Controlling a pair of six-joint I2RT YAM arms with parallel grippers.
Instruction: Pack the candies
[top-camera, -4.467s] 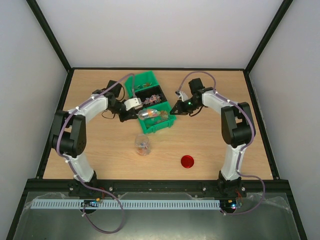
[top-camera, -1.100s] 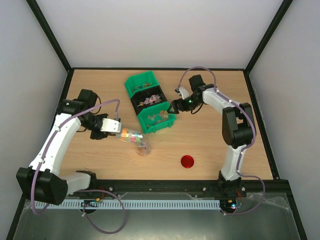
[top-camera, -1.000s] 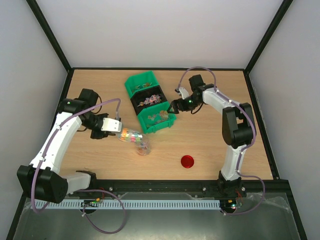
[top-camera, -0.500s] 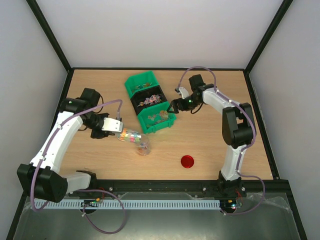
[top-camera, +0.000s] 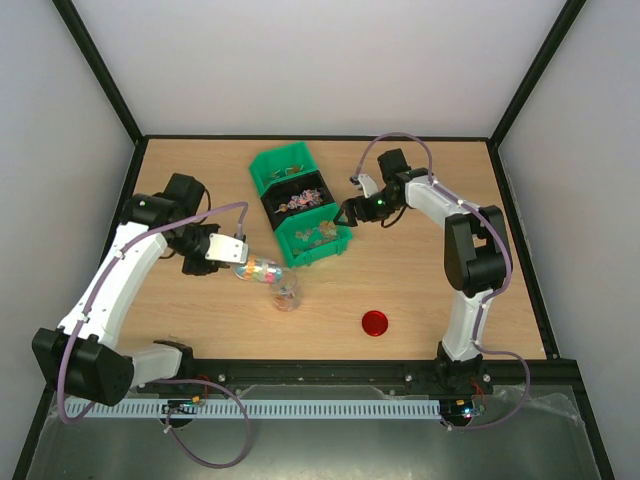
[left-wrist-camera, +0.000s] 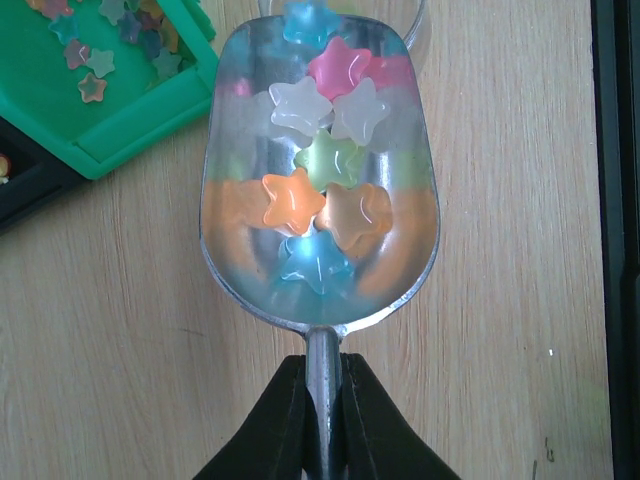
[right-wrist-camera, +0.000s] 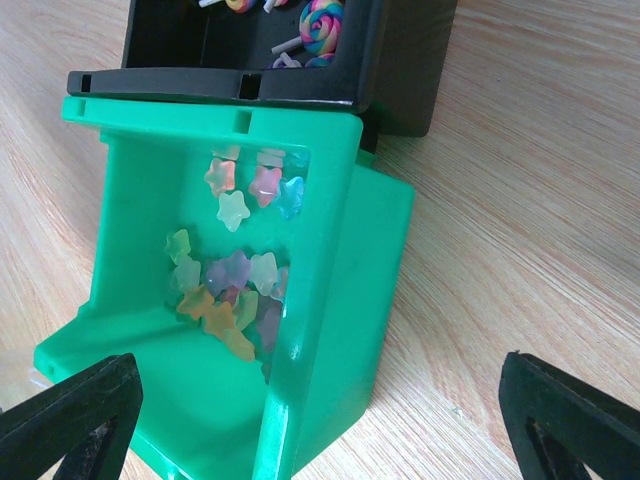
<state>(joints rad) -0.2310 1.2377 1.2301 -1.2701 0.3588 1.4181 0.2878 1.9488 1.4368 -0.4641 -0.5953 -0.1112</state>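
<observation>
My left gripper (top-camera: 232, 257) is shut on the thin handle of a metal scoop (left-wrist-camera: 320, 180). The scoop holds several star-shaped candies (left-wrist-camera: 310, 205) in pink, white, green, orange and blue. Its tip reaches the rim of the small clear jar (top-camera: 286, 293), which stands on the table with a few candies inside. More candies (right-wrist-camera: 230, 290) lie in the near green bin (top-camera: 318, 238). My right gripper (right-wrist-camera: 315, 370) stands open at that bin's right side, and its fingers (right-wrist-camera: 70, 420) hold nothing.
A black bin (top-camera: 296, 199) with lollipops and another green bin (top-camera: 283, 165) sit behind the near one. A red round lid (top-camera: 375, 323) lies on the wood, right of the jar. Black frame rails border the table.
The left arm has carried the filled scoop from the green bin down to the jar. Over the last second it has only shifted slightly. The right arm has not moved.
</observation>
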